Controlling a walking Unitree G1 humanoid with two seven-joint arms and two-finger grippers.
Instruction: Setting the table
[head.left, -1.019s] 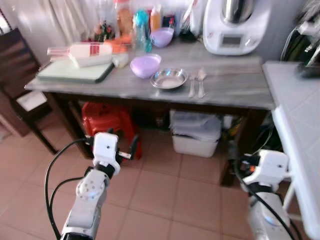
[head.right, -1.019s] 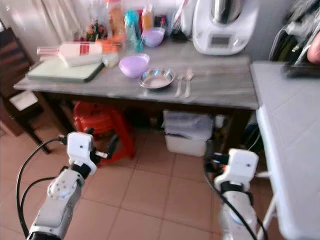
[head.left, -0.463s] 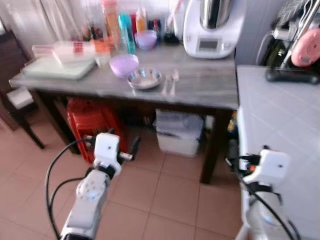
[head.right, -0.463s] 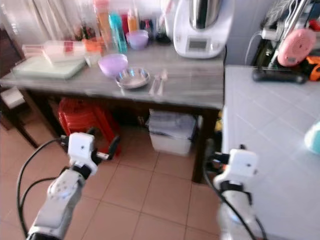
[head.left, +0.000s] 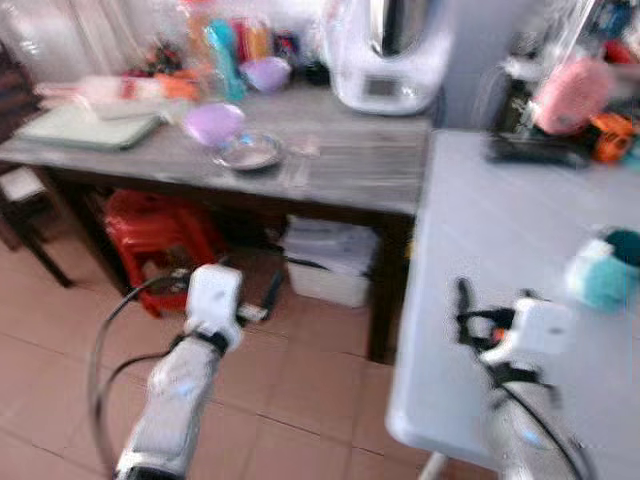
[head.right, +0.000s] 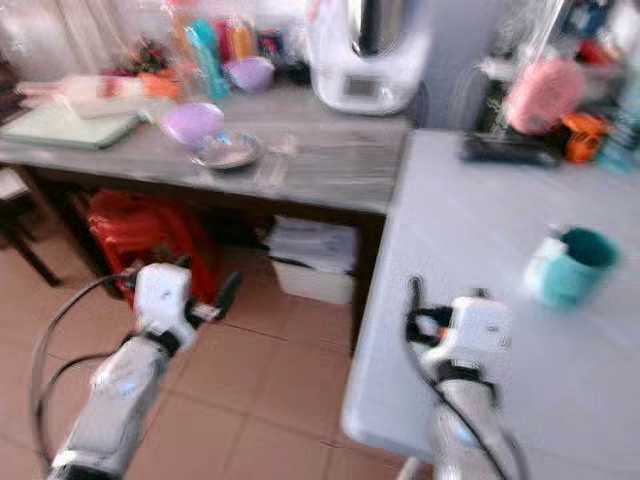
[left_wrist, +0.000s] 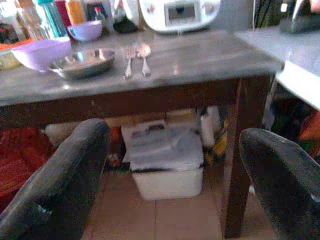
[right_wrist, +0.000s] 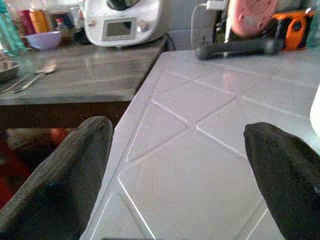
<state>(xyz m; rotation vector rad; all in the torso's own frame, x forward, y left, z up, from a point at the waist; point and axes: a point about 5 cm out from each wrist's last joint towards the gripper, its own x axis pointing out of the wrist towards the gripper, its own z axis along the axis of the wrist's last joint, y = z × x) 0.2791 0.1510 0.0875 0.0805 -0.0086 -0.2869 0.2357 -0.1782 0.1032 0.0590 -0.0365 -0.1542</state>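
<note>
On the grey side table (head.left: 350, 180) stand a purple bowl (head.left: 213, 122) and a metal dish (head.left: 249, 151). A fork (left_wrist: 128, 62) and a spoon (left_wrist: 144, 54) lie just beside the dish. A teal cup (head.right: 568, 266) stands on the white tiled table (head.left: 490, 240) to the right. My left gripper (left_wrist: 175, 135) is open and empty, held over the floor in front of the side table. My right gripper (right_wrist: 177, 127) is open and empty too, at the near corner of the white table. The eye views are blurred.
A white kitchen machine (head.left: 385, 55), bottles (head.left: 225, 50) and a green board (head.left: 75, 125) crowd the back of the side table. A red stool (head.left: 150, 225) and a white bin (head.left: 325, 265) sit under it. A pink object (head.left: 572, 95) and a black handle (head.left: 540, 150) lie at the white table's far end.
The whole view has swung to the right. More of the white table and the teal cup have come into sight. Both arms keep the same pose, with grippers open.
</note>
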